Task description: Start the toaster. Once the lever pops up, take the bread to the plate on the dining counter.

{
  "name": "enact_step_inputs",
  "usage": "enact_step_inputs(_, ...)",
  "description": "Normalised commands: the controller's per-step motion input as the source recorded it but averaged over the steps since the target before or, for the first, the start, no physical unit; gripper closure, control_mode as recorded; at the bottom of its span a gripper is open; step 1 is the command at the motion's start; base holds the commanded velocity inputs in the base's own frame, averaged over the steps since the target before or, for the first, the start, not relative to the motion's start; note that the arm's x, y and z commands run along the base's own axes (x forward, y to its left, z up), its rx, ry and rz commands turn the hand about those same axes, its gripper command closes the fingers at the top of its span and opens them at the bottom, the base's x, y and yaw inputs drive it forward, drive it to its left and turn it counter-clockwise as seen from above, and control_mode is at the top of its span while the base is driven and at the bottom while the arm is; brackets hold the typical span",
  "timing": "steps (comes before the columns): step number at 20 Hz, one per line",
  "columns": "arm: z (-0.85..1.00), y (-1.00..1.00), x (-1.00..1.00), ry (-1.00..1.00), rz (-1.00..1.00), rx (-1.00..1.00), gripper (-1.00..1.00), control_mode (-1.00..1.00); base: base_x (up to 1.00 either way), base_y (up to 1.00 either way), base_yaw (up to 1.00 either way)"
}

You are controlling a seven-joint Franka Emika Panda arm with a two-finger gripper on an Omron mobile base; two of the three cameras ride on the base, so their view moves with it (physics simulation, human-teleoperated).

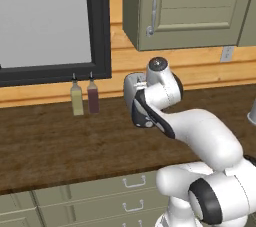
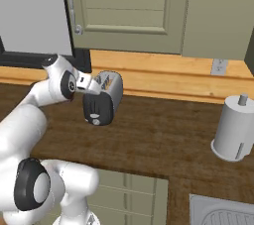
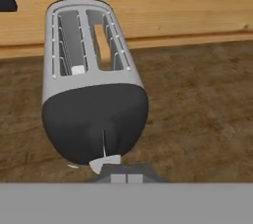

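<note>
1. The toaster stands on a dark wood-grain countertop close to a pale wooden wall strip, its black end panel turned toward the hand camera

2. In the hand view, the gripper sits at the foot of that black panel with its two finger tips pressed together, clenched, with nothing seen between them

3. The lever, a small light tab, shows at the bottom of the panel's vertical slot, just above and beside the closed finger tips; whether the tips touch it cannot be told

4. The bread, a tan slice, sits low inside the right-hand slot of the toaster's top, seen between the wire guides; the left-hand slot holds no slice

5. From the right base view, the toaster appears just beyond the white arm, whose hand reaches toward its black end away from the wall

6. In the same view a grey paper-towel holder stands well apart to the right on the counter, with a wall socket above it

7. The left base view shows two slim bottles side by side against the wall below a dark-framed window, well to the left of the arm, and pale green cabinet doors overhead
</note>
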Motion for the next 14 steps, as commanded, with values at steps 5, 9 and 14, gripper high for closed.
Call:
enact_step_inputs(5, 0.14, -0.03, 0.56, 0.05, 0.0, 0.0, -1.0, -1.0, 0.0, 0.0, 0.0)
enact_step_inputs(9, 0.3, -0.04, 0.27, 0.06, 0.0, 0.0, -1.0, -1.0, 0.0, 0.0, 0.0)
enact_step_inputs(14, 0.1, 0.0, 0.13, -0.08, 0.01, -0.02, -1.0, -1.0, 0.0, 0.0, 0.0)
